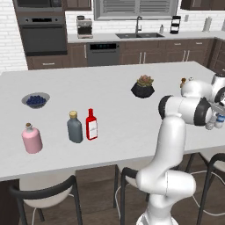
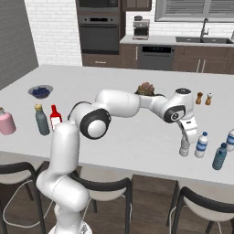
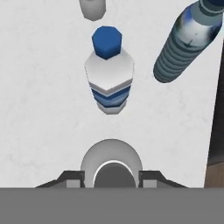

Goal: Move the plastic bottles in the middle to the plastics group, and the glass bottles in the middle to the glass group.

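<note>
Right base view shows our tool (image 2: 185,145) reaching down at the right end of the bench (image 2: 137,137), clenched on a plain greyish plastic bottle (image 2: 184,148) whose foot looks to be at or just above the bench top. Just beside it stands a blue-labelled plastic bottle (image 2: 201,145), with a blue-tinted ribbed bottle (image 2: 220,157) and another clear one (image 2: 231,139) a little further right; we take these for the plastics group. From the hand view, we see the grey bottle's round top (image 3: 111,164) sitting between the two dark finger tips, the blue-labelled bottle (image 3: 109,74) straight ahead and the ribbed bottle (image 3: 186,41) off to one side.

Over at the left end in the left base view, the slim red glass bottle (image 1: 91,125) stands close beside the dark grey-blue bottle (image 1: 74,127), with the pink corked bottle (image 1: 31,138) near them and the bowl of blueberries (image 1: 35,100) behind.

We judge the glass part done, and the plastics nearly so: the grey bottle has reached its group but is not yet let go. What remains, as far as we can tell, is setting it down upright and releasing it without knocking its blue-labelled neighbour.
</note>
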